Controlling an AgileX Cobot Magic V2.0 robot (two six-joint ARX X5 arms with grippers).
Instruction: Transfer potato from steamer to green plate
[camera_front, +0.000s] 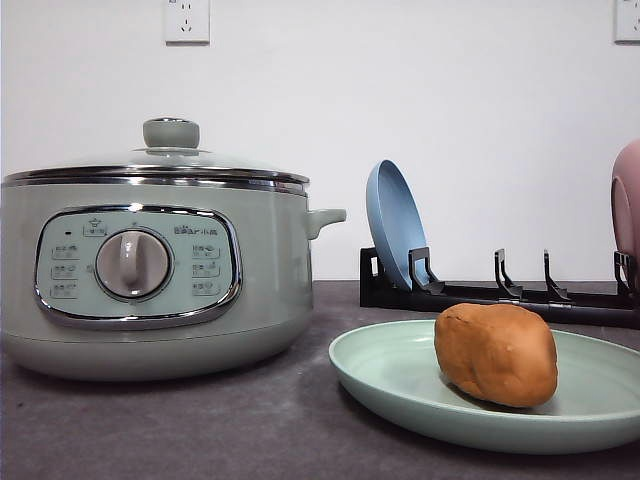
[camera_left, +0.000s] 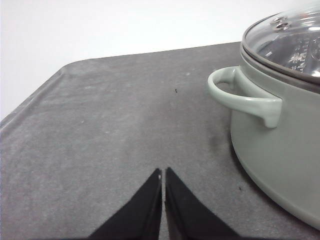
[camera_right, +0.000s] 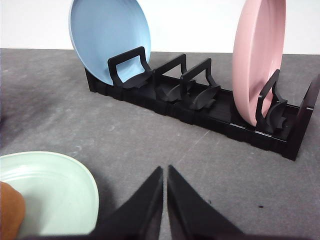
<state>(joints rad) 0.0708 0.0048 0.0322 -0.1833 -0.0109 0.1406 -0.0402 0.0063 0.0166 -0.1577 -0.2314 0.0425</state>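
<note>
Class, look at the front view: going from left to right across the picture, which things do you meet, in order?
steamer → blue plate → potato → pink plate. The green plate under the potato and the black rack span too wide to place.

Orange-brown potato (camera_front: 496, 353), mint-green plate (camera_front: 390, 370), sage-green steamer (camera_front: 150, 280).
</note>
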